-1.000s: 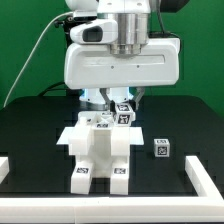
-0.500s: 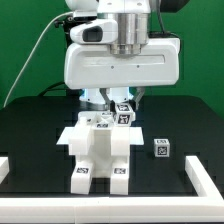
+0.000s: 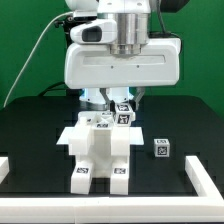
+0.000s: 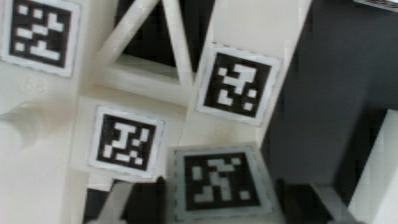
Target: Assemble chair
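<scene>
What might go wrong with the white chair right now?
1. The gripper hangs low at the back of the half-built chair, and its fingertips are on either side of a tagged block. A crooked push there might tip the chair or slide it.
2. The small loose tagged block lies apart on the exterior view's right. A wide swing might knock it farther away.

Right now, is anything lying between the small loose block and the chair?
Yes, the edge of a white sheet. Only that edge and black table show between the block and the chair, which stands just to the block's left in the exterior view.
</scene>
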